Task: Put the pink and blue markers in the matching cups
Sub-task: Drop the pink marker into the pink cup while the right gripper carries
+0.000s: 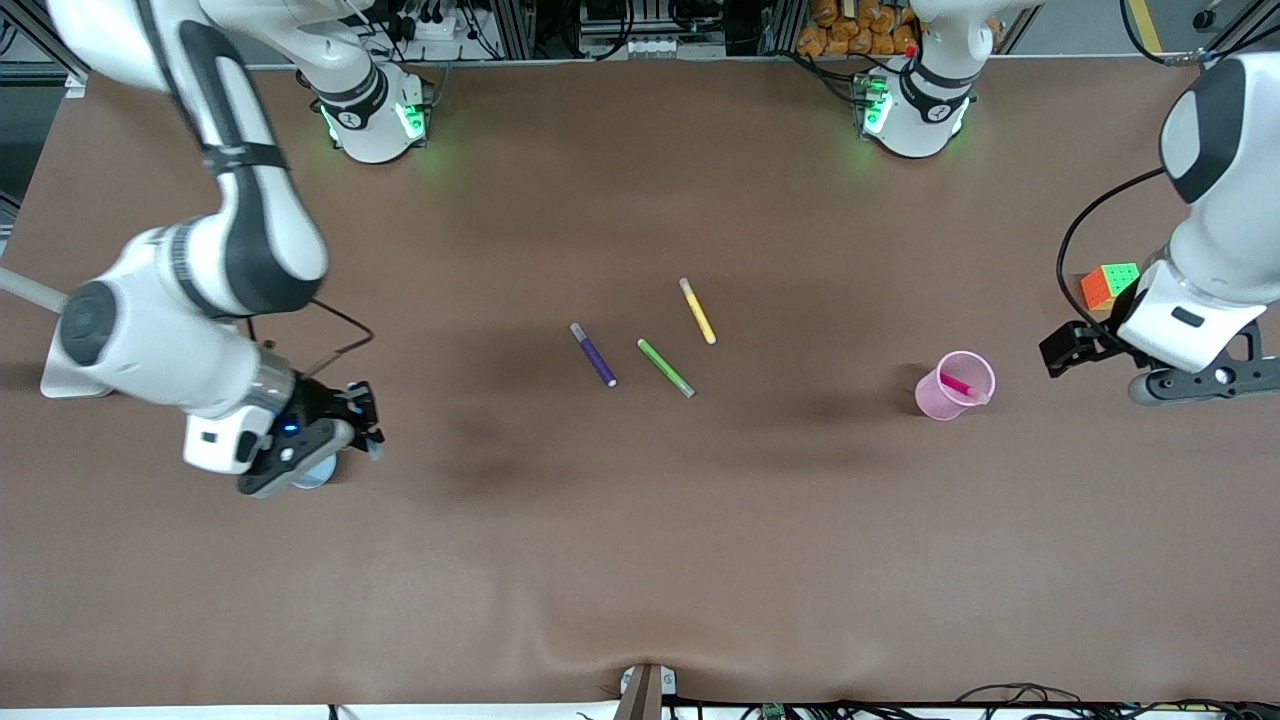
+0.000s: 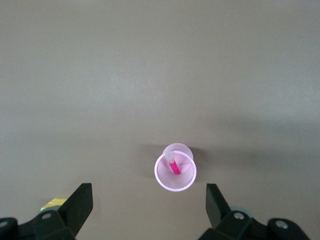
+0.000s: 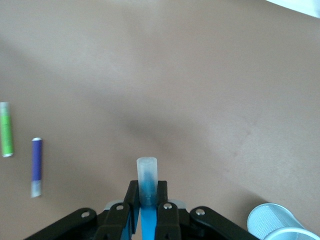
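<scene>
**Blue marker pinched in my right tool, pink marker already in its cup**

The blue marker sits pinched between the fingers of my right tool, which are pressed together on its barrel. In the right wrist view its long axis runs straight out along the line of the fingers, with the pale capped end sticking out past the fingertips. The blue cup stands just beside the tool in that view; in the front view only a sliver of it peeks from under my right tool, toward the right arm's end of the worktop.

The pink marker leans inside the pink cup, tilted, its upper end resting against the rim. The cup stands upright toward the left arm's end of the worktop.

My right arm is bent at the elbow and reaches down, its wrist high above the worktop by the blue cup. My left arm is moving at its end of the worktop, with my left tool spread wide and holding nothing; the left wrist view looks at the pink cup from well apart.

Near the middle of the worktop lie a purple pen, a green pen and a yellow pen, all flat and apart from one another. A colour cube sits beside my left arm.
</scene>
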